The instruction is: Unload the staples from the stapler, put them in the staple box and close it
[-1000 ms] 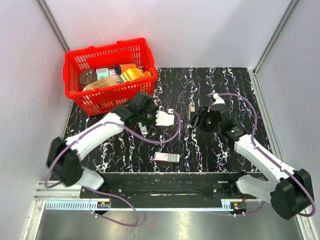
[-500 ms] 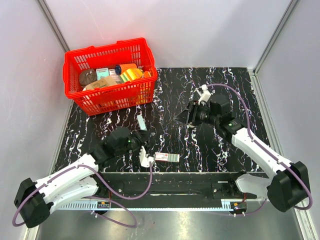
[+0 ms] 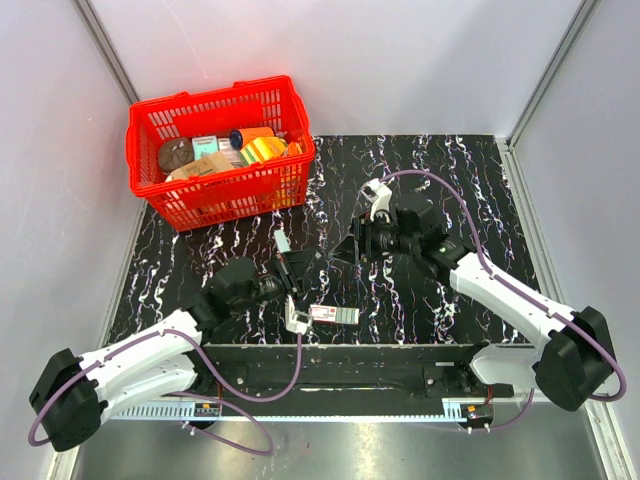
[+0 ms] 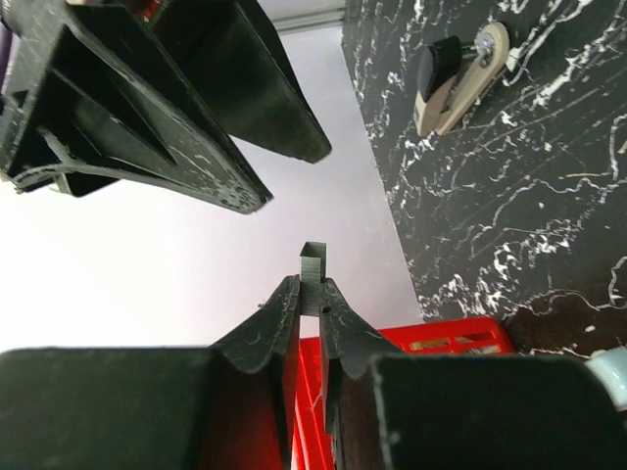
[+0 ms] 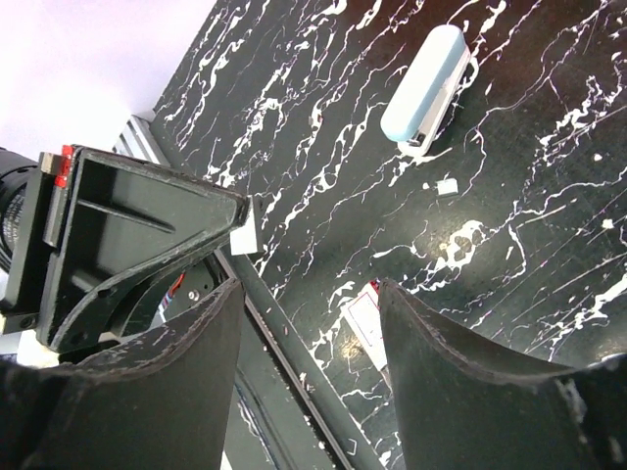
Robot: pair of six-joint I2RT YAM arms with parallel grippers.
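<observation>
On the black desk [image 3: 450, 170] we see the stapler [image 5: 426, 83]; left fingers [image 4: 274, 328] clamp the staples [image 4: 313, 262], right fingers [image 5: 441, 382] are apart.

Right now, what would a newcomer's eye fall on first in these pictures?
The red basket, crammed with colourful goods, sits at the far left corner of the black marbled table. Next comes the left gripper, shut on the staples, a short grey strip, while the pale blue stapler lies free on the table nearby.
</observation>
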